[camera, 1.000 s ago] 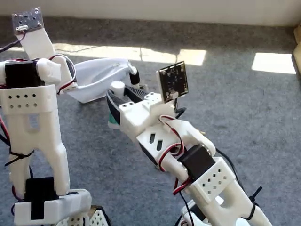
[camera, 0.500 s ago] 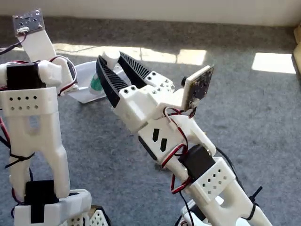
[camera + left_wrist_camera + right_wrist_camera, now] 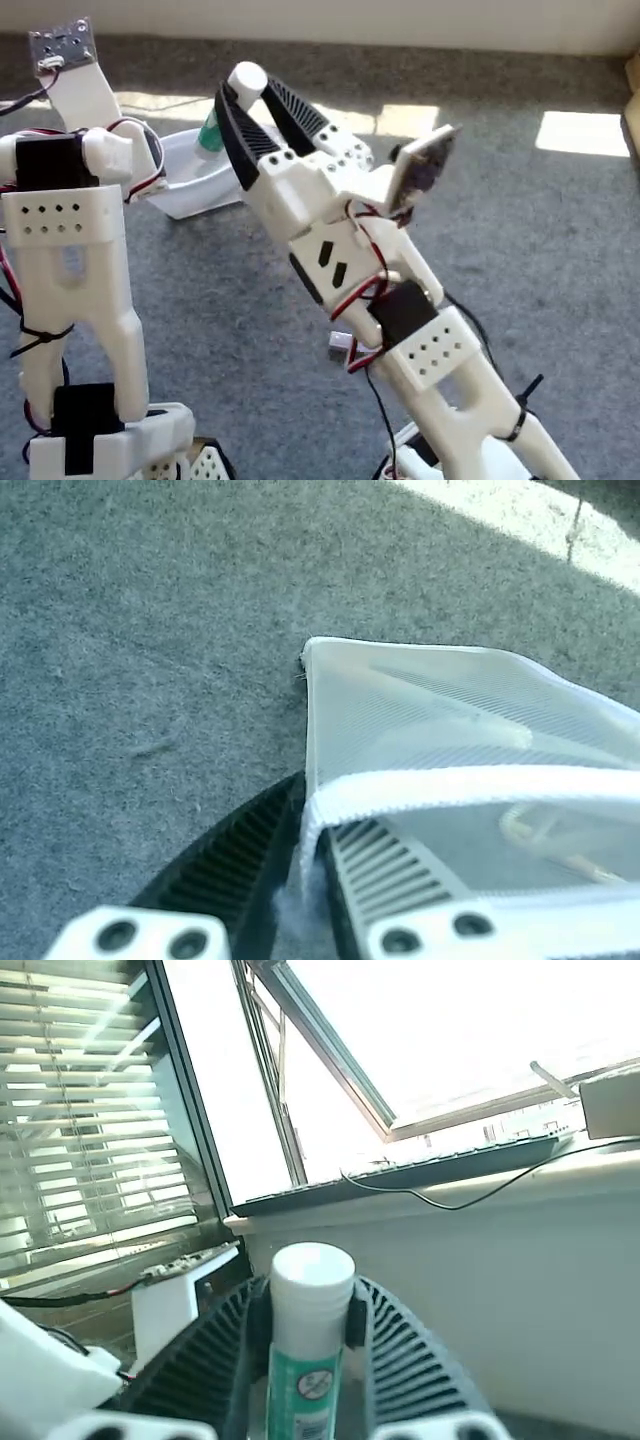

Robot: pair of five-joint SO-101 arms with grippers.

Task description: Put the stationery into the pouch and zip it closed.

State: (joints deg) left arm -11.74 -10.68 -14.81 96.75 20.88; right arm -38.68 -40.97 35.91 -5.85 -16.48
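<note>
Grip comes first: the right pincer (image 3: 250, 90) is closed snug on a glue stick (image 3: 210, 132), one black jaw on each side. It is up in the air near the top middle of the high view. The white cap (image 3: 312, 1270) pokes out past the tips and the other end points down to the left.

The left pincer (image 3: 308, 815) is shut tight on the white edge of the pouch (image 3: 450, 730), pinching it between its jaws. The pouch is made of thin white net. It lies on the grey carpet (image 3: 520, 230) in the upper left of the high view, just below and beside the glue stick.

I think the job now is to drop the glue stick in. To do it well, the right pincer should come down slowly over the open mouth and slide the low end in first. The left pincer should hold the edge up so the mouth does not flop shut. The right pincer should let go only when most of the stick is inside. If it lets go too soon, the stick may roll off onto the carpet.

As for writing, the stick has a green label (image 3: 305, 1390) with a small round sign on it. The letters are too tiny for me to read.
</note>
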